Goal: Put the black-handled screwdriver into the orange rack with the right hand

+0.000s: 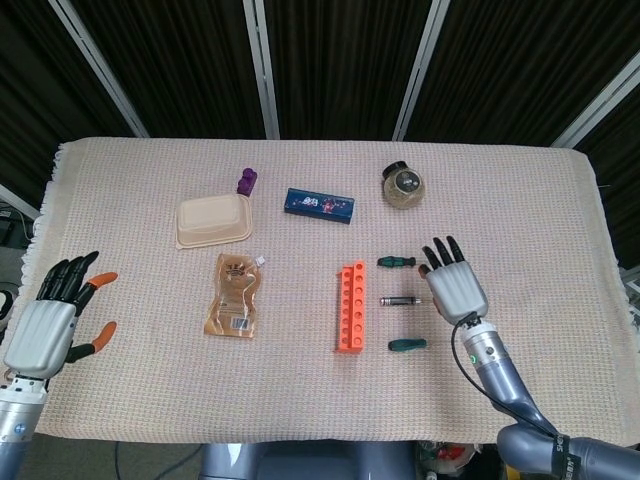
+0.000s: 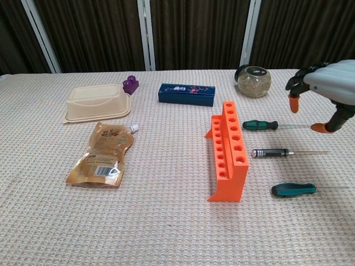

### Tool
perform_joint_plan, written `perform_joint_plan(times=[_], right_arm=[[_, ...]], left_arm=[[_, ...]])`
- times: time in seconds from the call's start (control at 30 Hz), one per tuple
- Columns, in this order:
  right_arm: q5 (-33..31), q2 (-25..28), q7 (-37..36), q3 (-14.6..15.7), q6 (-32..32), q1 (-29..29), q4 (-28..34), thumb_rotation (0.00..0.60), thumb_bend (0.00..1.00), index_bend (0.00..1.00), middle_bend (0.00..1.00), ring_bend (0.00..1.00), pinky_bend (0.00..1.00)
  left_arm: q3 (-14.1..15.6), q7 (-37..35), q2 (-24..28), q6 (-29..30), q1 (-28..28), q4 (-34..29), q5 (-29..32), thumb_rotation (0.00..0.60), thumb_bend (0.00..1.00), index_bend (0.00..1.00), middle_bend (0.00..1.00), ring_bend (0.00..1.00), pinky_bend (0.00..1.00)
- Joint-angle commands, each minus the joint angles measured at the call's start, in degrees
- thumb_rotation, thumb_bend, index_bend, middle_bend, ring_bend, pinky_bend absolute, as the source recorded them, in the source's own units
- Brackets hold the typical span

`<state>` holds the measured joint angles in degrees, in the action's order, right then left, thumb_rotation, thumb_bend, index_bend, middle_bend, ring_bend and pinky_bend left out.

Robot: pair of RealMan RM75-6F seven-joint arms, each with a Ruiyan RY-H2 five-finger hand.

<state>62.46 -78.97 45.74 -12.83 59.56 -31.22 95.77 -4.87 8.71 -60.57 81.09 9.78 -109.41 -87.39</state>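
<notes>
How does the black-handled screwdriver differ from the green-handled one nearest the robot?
The black-handled screwdriver has a slim, straight dark handle with silver bands; the near green-handled screwdriver has a fatter, contoured teal-and-black grip. The black one lies middle of three, farther back. Both lie flat, untouched, handles toward the orange rack.
</notes>
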Motion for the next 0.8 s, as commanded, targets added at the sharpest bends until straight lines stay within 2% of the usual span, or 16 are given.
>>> perform_joint_plan(times=[0.03,0.43,0.8], right_arm=[[-4.18,-2.10,2.86,0.23,-1.51,-2.49,-0.34,0.600,0.27,0.41,0.13,0.00,0.00],[-14.46,-6.98,12.25,2.48,1.12,-7.25,-0.71,0.600,0.28,0.42,0.14,0.00,0.00],[-20.14,-11.77,13.24,2.73,2.39,-10.15,-2.72,0.600,0.28,0.42,0.14,0.00,0.00]], left_arm=[[-0.05,-0.14,-0.04,-0.19,0.22,0.12,0.13,0.600,0.33,0.22,0.00,0.00,0.00],[-0.06,-1.31,-0.46,-0.79,0.93,1.54,1.10,0.600,0.33,0.22,0.00,0.00,0.00],[0.35,-3.17,-0.49,-0.75,0.89,3.04,1.32,0.600,0.33,0.22,0.00,0.00,0.00]])
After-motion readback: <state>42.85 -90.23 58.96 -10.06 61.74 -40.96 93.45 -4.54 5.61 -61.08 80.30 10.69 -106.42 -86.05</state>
